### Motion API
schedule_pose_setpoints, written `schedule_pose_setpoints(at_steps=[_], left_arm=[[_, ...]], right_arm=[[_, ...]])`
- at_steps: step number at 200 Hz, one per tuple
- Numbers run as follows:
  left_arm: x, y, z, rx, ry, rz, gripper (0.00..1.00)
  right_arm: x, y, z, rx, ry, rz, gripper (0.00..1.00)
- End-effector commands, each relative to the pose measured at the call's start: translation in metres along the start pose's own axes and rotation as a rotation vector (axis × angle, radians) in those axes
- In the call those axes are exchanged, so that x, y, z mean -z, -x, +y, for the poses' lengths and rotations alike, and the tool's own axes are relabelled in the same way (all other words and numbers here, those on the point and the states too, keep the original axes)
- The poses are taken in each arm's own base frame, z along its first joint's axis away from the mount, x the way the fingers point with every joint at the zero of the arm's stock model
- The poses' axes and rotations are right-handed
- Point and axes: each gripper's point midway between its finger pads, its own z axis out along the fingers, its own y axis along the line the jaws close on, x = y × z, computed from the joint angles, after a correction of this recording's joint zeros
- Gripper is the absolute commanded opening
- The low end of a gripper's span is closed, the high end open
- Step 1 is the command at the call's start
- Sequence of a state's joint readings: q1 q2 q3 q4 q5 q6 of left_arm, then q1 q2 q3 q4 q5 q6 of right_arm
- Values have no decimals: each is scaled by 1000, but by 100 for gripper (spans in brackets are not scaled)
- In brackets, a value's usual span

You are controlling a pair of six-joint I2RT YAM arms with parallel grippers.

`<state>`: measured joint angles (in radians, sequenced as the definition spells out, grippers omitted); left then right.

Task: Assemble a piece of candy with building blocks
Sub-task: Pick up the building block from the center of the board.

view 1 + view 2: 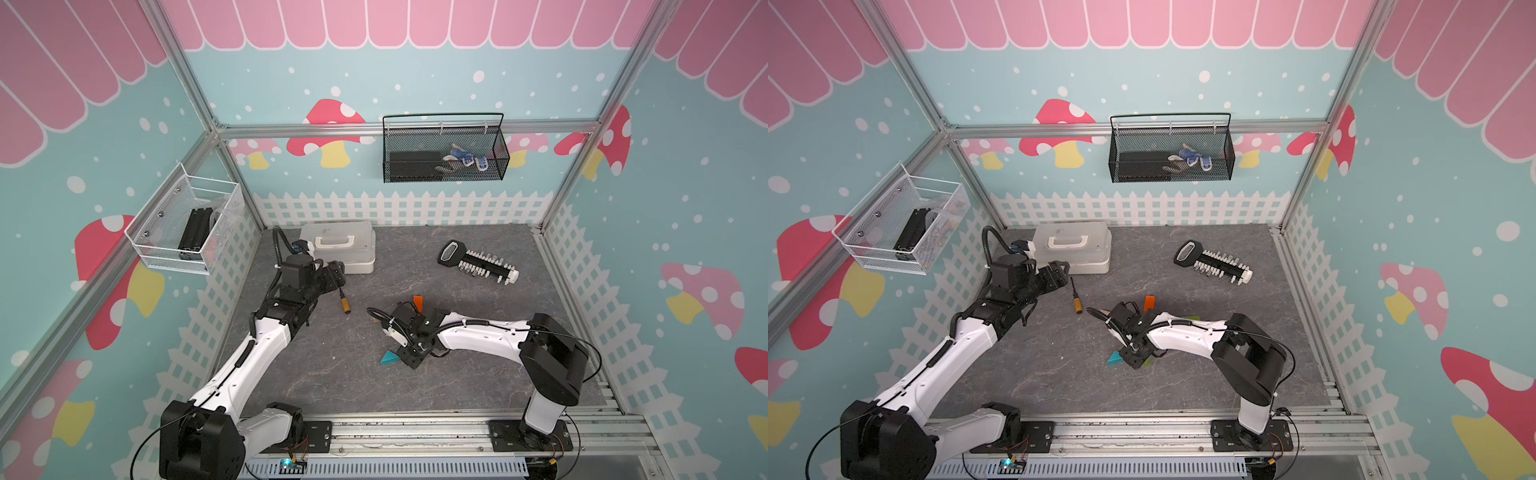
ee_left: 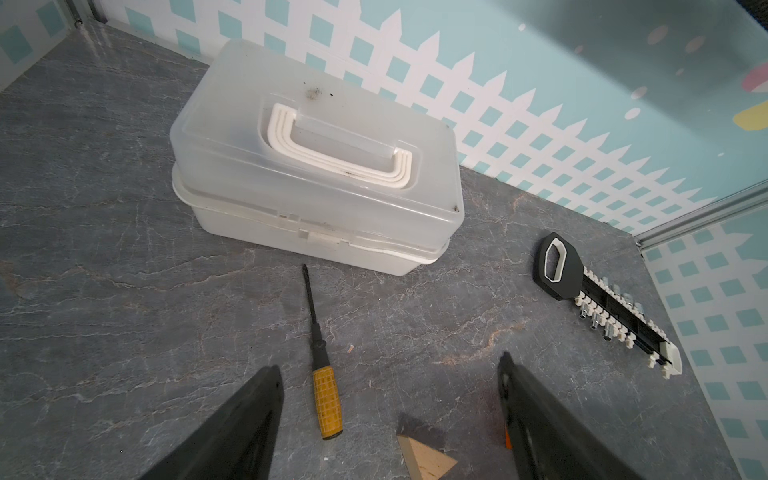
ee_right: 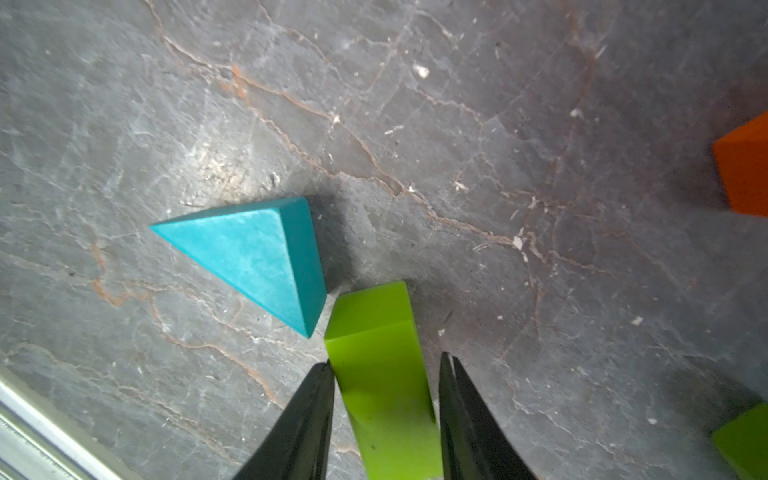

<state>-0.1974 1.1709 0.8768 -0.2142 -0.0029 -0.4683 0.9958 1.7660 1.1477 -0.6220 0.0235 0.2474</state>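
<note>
Right hand (image 3: 387, 358) straddles a lime-green wooden cuboid (image 3: 374, 324) just beside a teal triangular wooden prism (image 3: 257, 257) on the grey tabletop (image 3: 415, 124), grip impossible to tell; left hand (image 2: 389, 360) hangs released.

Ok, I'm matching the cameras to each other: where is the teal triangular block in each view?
Both top views: teal triangular block, nearer the camera than the orange block.
Left wrist: not in it.
Right wrist, beside the end of the lime-green block that the right pincer straddles.
Shared landmark: the orange block, at the frame's edge in the right wrist view.
</note>
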Motion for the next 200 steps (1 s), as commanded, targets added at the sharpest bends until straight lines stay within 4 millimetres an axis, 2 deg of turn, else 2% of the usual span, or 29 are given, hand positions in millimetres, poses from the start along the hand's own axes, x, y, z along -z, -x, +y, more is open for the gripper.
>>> schedule_pose_setpoints(at_steps=[1,57,82,91,102,133,148,165,200], left_arm=[[-3,-2,2,10,3,8,85],[-5,-4,4,12,5,16,85],[-6,-6,6,15,9,19,85],[-6,-7,5,15,9,20,85],[-5,-6,5,15,8,18,85],[-4,-5,5,15,8,15,85],[-3,-6,6,17,9,14,85],[-4,-7,6,17,9,18,85],[-6,-10,5,15,-2,35,85]], right_arm=[[-3,0,0,9,-15,17,40],[-7,-3,-3,10,-31,38,40],[-3,2,-7,-2,-55,19,33],[3,8,-7,-5,-56,-3,26],[13,17,-8,-17,-60,-29,23],[57,46,-19,-107,-96,-133,19],[73,52,-34,-208,-125,-171,21],[83,50,-59,-357,-142,-193,21],[86,16,-124,-712,-198,-188,21]])
